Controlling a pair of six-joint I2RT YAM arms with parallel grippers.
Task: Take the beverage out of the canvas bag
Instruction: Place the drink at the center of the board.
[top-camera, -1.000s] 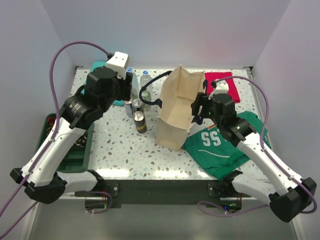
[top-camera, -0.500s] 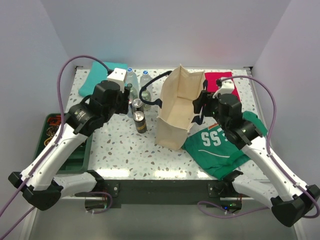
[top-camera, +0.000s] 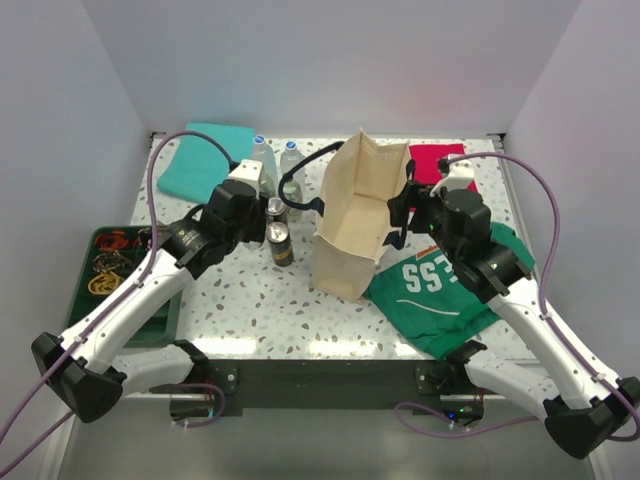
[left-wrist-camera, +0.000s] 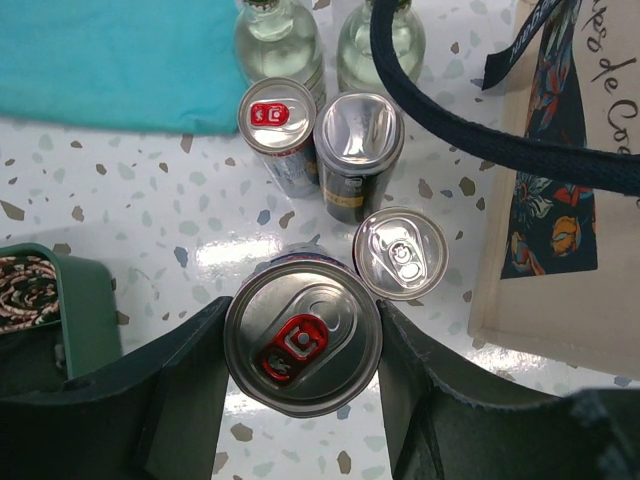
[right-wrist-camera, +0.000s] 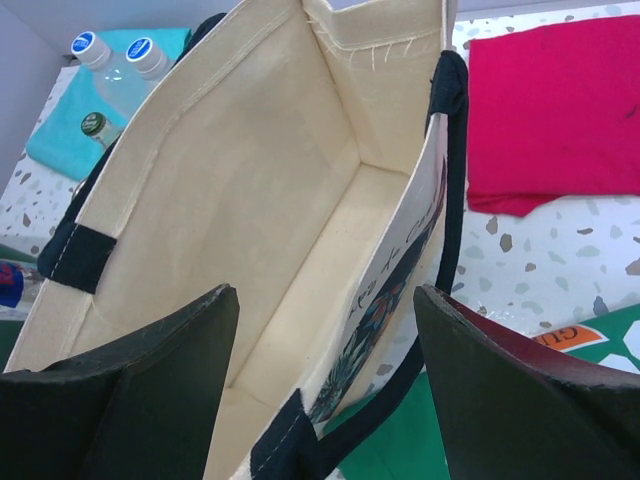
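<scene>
The canvas bag (top-camera: 352, 205) stands upright mid-table, its mouth open; in the right wrist view its inside (right-wrist-camera: 300, 300) shows only bare fabric. A beverage can with a red tab (left-wrist-camera: 303, 338) sits between the fingers of my left gripper (left-wrist-camera: 300, 375), which is shut on it, just left of the bag among other cans. My left gripper (top-camera: 260, 228) hides that can in the top view. My right gripper (right-wrist-camera: 325, 380) is open, its fingers standing on either side of the bag's right wall at the rim (top-camera: 400, 212).
Three more cans (left-wrist-camera: 400, 255) (left-wrist-camera: 358, 128) (left-wrist-camera: 278, 115) and four bottles (top-camera: 262, 155) (top-camera: 291, 160) stand left of the bag. A teal cloth (top-camera: 205, 160) lies back left, a red cloth (top-camera: 440, 165) back right, a green jersey (top-camera: 440, 290) front right. A green tray (top-camera: 105, 270) sits at the left edge.
My left arm has come forward and down from the back left, carrying the can to a spot beside the standing cans. The right gripper has widened slightly at the bag's rim.
</scene>
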